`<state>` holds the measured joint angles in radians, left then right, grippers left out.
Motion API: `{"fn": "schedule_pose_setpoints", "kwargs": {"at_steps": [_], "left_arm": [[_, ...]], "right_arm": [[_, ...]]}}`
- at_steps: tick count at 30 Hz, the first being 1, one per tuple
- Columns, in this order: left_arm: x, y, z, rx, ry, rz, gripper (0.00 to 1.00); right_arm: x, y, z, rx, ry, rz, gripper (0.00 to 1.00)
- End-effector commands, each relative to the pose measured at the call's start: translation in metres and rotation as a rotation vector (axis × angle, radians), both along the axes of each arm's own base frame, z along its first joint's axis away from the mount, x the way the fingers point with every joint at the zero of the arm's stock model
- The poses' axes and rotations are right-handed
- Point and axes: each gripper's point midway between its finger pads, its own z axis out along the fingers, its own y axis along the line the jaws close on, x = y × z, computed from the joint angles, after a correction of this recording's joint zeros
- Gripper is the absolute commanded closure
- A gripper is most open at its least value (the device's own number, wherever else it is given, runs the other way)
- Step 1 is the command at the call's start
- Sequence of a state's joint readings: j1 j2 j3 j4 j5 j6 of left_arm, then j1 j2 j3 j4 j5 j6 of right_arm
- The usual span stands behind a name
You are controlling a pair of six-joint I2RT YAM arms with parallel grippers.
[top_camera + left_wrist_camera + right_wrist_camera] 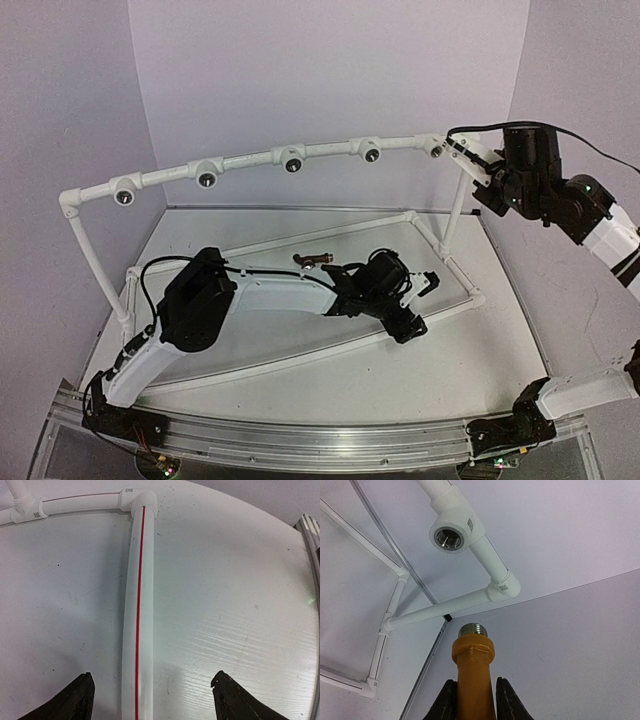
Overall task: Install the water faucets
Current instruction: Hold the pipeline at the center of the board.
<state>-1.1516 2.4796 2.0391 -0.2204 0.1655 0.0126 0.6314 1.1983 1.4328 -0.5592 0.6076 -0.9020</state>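
The yellow-orange faucet (473, 680) with its silvery threaded end (473, 629) stands upright between my right gripper's fingers (473, 700), which are shut on its body. It points up at the rightmost white socket (449, 537), with a gap between them. In the top view my right gripper (466, 155) hovers just right of that socket (436, 150). The dark reddish-brown faucet (315, 261) lies on the table behind my left arm. My left gripper (421, 306) is open and empty, low over the front floor pipe (137, 630), with a finger on each side of it.
The white pipe frame's top rail (250, 158) carries several open sockets facing forward. Its floor pipes (330, 232) meet at an elbow (142, 502) on the white table. A metal rail (320, 440) runs along the near edge. Purple walls enclose the space.
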Motion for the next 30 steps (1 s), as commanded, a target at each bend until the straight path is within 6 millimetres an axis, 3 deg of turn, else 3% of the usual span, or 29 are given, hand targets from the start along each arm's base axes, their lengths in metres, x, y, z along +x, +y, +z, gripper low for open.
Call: {"fn": "schedule_pose_setpoints", "kwargs": {"at_steps": [1,5,12,18,23,26,30], "left_arm": [[0.015,-0.007,-0.018,0.072,-0.152,-0.015,0.19],[0.020,-0.017,-0.028,0.070,-0.189,-0.036,0.27],[0.013,-0.027,-0.032,0.042,-0.165,-0.061,0.52],[0.003,-0.006,-0.049,0.106,-0.134,-0.077,0.76],[-0.010,0.013,-0.072,0.159,-0.060,-0.077,0.97],[-0.018,0.014,-0.090,0.167,-0.008,-0.096,1.00],[-0.022,0.013,-0.103,0.171,0.028,-0.103,1.00]], "right_arm": [[0.001,0.001,0.017,0.056,-0.071,0.004,1.00],[0.007,0.004,0.015,0.027,-0.062,0.007,1.00],[0.016,0.001,-0.017,-0.177,-0.026,-0.001,1.00],[0.014,-0.003,0.011,-0.157,-0.155,-0.017,1.00],[0.008,-0.003,0.010,-0.219,-0.215,-0.015,1.00],[0.005,-0.001,0.011,-0.349,-0.327,0.003,1.00],[0.006,0.011,0.014,-0.385,-0.383,0.061,1.00]]}}
